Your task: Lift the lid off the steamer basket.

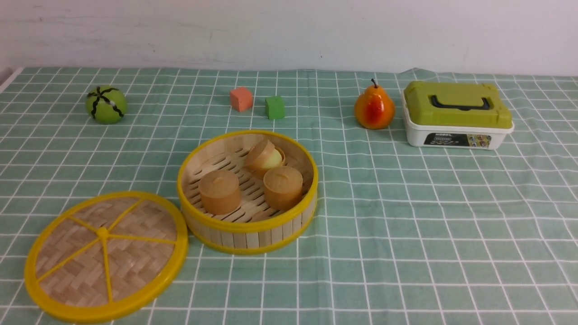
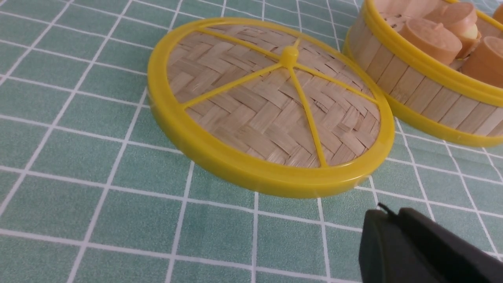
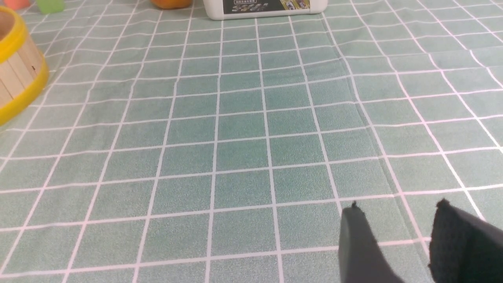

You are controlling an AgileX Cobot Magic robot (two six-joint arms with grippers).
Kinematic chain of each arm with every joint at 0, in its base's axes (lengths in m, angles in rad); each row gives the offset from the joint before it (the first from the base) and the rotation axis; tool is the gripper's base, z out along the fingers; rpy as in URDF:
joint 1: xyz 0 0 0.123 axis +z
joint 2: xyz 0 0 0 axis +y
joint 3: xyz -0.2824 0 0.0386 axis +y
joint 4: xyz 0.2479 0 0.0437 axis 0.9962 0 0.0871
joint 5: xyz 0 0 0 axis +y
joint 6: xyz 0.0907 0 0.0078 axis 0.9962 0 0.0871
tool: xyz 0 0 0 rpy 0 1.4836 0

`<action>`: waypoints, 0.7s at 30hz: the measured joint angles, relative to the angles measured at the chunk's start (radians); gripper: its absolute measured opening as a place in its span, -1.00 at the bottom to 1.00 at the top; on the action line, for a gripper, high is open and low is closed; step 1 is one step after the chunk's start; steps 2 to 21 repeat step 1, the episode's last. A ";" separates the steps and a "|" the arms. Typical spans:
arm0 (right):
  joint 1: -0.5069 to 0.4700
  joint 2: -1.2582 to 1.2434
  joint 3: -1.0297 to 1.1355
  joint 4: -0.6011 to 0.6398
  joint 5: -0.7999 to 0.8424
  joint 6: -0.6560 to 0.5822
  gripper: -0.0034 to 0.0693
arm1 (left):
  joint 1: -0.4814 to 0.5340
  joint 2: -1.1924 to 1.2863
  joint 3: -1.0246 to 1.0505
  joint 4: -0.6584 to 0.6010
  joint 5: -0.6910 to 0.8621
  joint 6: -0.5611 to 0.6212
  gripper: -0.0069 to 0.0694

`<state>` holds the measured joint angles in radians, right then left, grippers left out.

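Now lid (image 2: 271, 106) flat on cloth, near left hand (image 2: 387, 214) (untouched)

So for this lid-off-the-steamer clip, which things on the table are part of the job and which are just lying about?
Part of the job:
- the lid, lying on the cloth beside the basket
- the steamer basket, open, three small round containers inside

Just lying about:
- green ball
- orange cube
- green cube
- pear
- white box with olive-green top

lid (image 1: 106, 256): woven bamboo, glossy yellow plastic rim | tablecloth (image 1: 406, 225): matt cloth
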<state>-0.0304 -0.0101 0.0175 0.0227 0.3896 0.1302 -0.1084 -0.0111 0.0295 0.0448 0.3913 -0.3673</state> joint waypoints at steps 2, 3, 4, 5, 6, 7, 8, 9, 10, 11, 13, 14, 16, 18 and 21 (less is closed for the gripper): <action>0.000 0.000 0.000 0.000 0.000 0.000 -0.24 | 0.000 0.000 0.000 0.000 0.000 0.000 -0.73; 0.000 0.000 0.000 0.000 0.000 0.000 -0.24 | 0.000 0.000 0.000 0.000 0.000 0.000 -0.73; 0.000 0.000 0.000 0.000 0.000 0.000 -0.24 | 0.000 0.000 0.000 0.000 0.000 0.000 -0.73; 0.000 0.000 0.000 0.000 0.000 0.000 -0.24 | 0.000 0.000 0.000 0.000 0.000 0.000 -0.73; 0.000 0.000 0.000 0.000 0.000 0.000 -0.24 | 0.000 0.000 0.000 0.000 0.000 0.000 -0.73; 0.000 0.000 0.000 0.000 0.000 0.000 -0.24 | 0.000 0.000 0.000 0.000 0.000 0.000 -0.73; 0.000 0.000 0.000 0.000 0.000 0.000 -0.24 | 0.000 0.000 0.000 0.000 0.000 0.000 -0.73; 0.000 0.000 0.000 0.000 0.000 0.000 -0.24 | 0.000 0.000 0.000 0.000 0.000 0.000 -0.73; 0.000 0.000 0.000 0.000 0.000 0.000 -0.24 | 0.000 0.000 0.000 0.000 0.000 0.000 -0.73; 0.000 0.000 0.000 0.000 0.000 0.000 -0.24 | 0.000 0.000 0.000 0.000 0.000 0.000 -0.73; 0.000 0.000 0.000 0.000 0.000 0.000 -0.24 | 0.000 0.000 0.000 0.000 0.000 0.000 -0.73; 0.000 0.000 0.000 0.000 0.000 0.000 -0.24 | 0.000 0.000 0.000 0.000 0.000 0.000 -0.73; 0.000 0.000 0.000 0.000 0.000 0.000 -0.24 | 0.000 0.000 0.000 0.000 0.000 0.000 -0.73; 0.000 0.000 0.000 0.000 0.000 0.000 -0.24 | 0.000 0.000 0.000 0.000 0.000 0.000 -0.73; 0.000 0.000 0.000 0.000 0.000 0.000 -0.24 | 0.000 0.000 0.000 0.000 0.000 0.000 -0.73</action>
